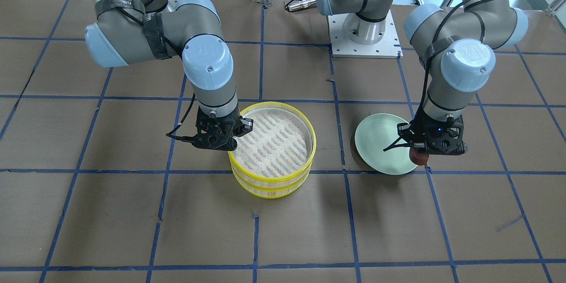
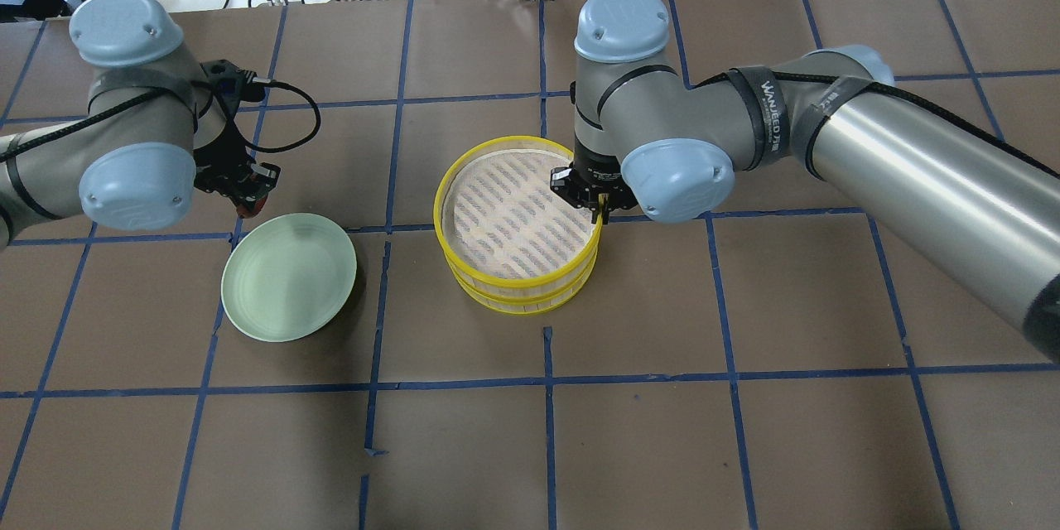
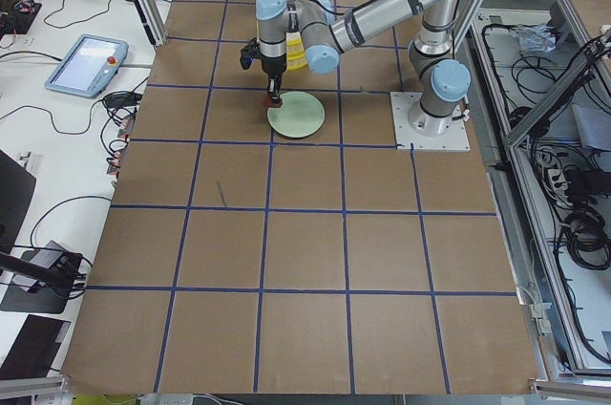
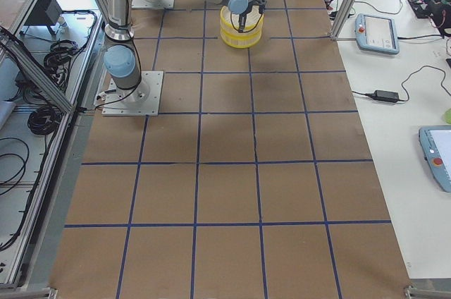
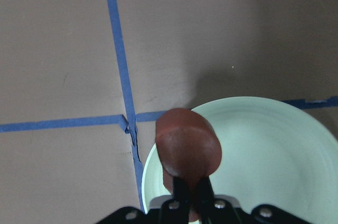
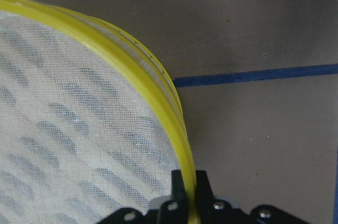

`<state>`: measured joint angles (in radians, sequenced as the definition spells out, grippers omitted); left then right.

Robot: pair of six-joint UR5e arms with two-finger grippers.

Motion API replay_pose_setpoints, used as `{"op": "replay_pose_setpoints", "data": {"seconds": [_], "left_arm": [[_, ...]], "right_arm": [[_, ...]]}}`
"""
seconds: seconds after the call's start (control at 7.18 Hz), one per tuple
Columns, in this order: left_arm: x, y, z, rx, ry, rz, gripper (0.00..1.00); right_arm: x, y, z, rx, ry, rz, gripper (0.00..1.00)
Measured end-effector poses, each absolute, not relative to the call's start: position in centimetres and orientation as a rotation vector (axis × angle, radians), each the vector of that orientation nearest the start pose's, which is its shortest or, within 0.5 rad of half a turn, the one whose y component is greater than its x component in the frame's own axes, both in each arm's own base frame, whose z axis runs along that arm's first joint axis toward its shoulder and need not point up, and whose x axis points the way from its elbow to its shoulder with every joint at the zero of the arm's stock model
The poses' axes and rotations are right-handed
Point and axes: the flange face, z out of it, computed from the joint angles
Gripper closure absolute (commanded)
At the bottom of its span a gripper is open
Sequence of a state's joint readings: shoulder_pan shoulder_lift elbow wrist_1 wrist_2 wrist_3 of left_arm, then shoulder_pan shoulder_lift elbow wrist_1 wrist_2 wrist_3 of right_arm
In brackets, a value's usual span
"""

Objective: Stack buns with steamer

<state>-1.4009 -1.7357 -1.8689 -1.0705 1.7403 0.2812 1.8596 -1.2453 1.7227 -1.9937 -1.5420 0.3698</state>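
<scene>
The dark reddish-brown bun [image 5: 187,142] is pinched in my left gripper [image 5: 191,186], which holds it just above the rim of the pale green plate [image 5: 264,155]. The bun also shows in the front view [image 1: 418,157] and the overhead view [image 2: 255,205]. The plate [image 2: 288,277] holds nothing else. The yellow steamer [image 2: 497,277] is two stacked tiers with a white mesh floor showing in the top one. My right gripper [image 6: 187,184] is shut on the top tier's yellow rim [image 6: 158,86], on the robot's-right side of the steamer [image 1: 311,141]. The white bun is out of view.
The brown table is marked with a blue tape grid [image 2: 546,385]. The left arm's base plate [image 1: 362,40] sits at the table's robot side. Cables and a teach pendant [image 3: 86,63] lie beyond the far edge.
</scene>
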Motion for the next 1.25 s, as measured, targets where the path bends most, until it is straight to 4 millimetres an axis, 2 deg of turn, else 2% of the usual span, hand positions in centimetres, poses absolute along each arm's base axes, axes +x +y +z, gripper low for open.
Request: {"op": "replay_pose_setpoints", "data": {"seconds": [0.14,0.42,0.56,0.7,0.97,1.11,1.25], "left_arm": [[-5.3,-53.7,33.9,0.132,2.976,-0.014,0.99],[-12.7,-53.7,38.7,0.029,3.035,-0.105,0.99],[-15.8,-53.5,40.1,-0.029,3.083,-0.143,0.99],[-17.8,-53.4,40.5,-0.081,3.130,-0.153,0.99],[-21.1,-52.7,39.7,-0.197,3.187,-0.127,0.99],[-23.1,-52.1,39.3,-0.235,3.196,-0.113,0.99],[-25.6,-51.4,38.5,-0.268,3.203,-0.102,0.98]], "right_arm": [[29.6,-51.5,27.9,0.129,3.127,0.100,0.01],[29.6,-51.5,27.5,0.131,3.126,0.116,0.00],[29.6,-51.6,27.6,0.131,3.126,0.115,0.00],[29.1,-52.0,28.6,0.137,3.124,0.094,0.00],[25.2,-53.0,33.2,0.191,3.124,0.114,0.00],[22.5,-53.3,36.3,0.221,3.120,0.152,0.00],[19.9,-52.9,40.3,0.227,3.115,0.177,0.00]]}}
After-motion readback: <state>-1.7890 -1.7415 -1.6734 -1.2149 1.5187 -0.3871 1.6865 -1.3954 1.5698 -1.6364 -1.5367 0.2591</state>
